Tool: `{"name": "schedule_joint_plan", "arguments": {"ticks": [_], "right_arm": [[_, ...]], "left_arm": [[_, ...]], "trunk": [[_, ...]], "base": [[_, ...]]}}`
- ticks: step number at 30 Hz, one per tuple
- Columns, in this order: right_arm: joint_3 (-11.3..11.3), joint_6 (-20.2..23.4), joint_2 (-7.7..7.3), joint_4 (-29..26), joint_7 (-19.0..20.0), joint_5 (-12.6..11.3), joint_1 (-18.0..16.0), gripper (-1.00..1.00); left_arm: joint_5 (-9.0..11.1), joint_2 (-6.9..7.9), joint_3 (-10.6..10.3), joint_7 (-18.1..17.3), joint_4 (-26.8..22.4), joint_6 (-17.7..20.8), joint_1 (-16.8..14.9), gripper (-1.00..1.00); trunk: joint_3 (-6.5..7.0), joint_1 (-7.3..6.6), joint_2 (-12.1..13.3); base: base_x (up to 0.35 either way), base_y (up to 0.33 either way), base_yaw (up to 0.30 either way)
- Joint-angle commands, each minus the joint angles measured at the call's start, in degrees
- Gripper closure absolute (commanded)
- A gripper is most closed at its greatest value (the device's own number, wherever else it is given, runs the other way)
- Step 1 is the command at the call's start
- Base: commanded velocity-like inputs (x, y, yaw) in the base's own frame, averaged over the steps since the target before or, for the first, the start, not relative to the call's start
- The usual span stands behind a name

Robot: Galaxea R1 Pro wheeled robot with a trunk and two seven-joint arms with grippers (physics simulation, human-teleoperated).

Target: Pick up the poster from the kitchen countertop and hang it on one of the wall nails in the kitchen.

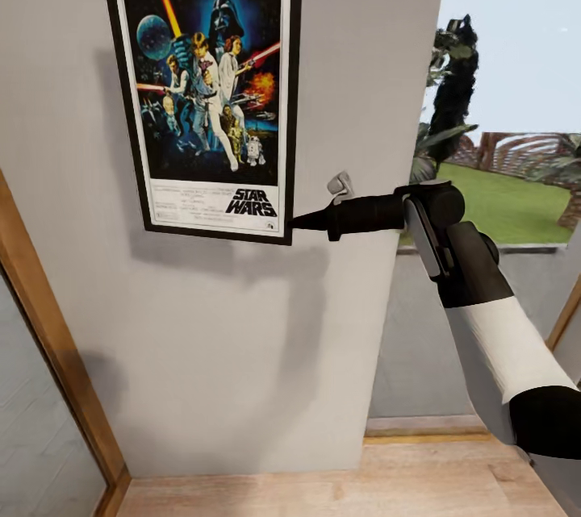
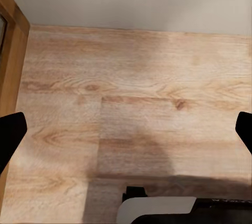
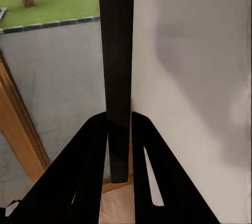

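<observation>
Poster (image 1: 208,89) is held in the air in front of the pale wall (image 1: 242,323), upright and slightly tilted. Right gripper (image 1: 300,220) is reaching in from the side and pinching the frame's lower right corner, its fingers (image 3: 92,166) clamped on the black edge. Left gripper (image 2: 126,129) is pointing down at the wooden floor (image 2: 131,93), its fingers spread wide apart, holding nothing.

a home interior: pale wall (image 1: 242,323), wood plank floor (image 2: 131,103), timber door frame (image 1: 48,339), garden lawn (image 1: 500,202) outside.
</observation>
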Motion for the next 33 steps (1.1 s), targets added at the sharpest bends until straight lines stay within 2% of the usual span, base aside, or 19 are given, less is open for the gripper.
{"name": "schedule_joint_plan", "arguments": {"ticks": [1,7,26,33], "right_arm": [[0.1,0.6,-0.05,0.0,-0.2,-0.7,0.0,1.0],[0.1,0.6,-0.06,0.0,-0.2,-0.7,0.0,1.0],[0.1,0.6,-0.05,0.0,-0.2,-0.8,0.0,1.0],[0.1,0.6,-0.06,0.0,-0.2,-0.8,0.0,1.0]], "left_arm": [[0.6,-0.01,0.1,-0.5,0.0,0.1,0.0,-1.0],[0.6,-0.01,0.2,-0.5,0.0,0.1,0.0,-1.0],[0.6,-0.01,0.2,-0.5,0.0,0.1,0.0,-1.0],[0.6,-0.01,0.2,-0.5,0.0,0.1,0.0,-1.0]], "trunk": [[0.0,0.05,0.0],[0.0,0.05,0.0],[0.0,0.05,0.0],[0.0,0.05,0.0]], "base": [[0.334,0.0,0.0],[0.266,0.0,0.0],[0.019,0.0,0.0],[0.202,0.0,0.0]]}}
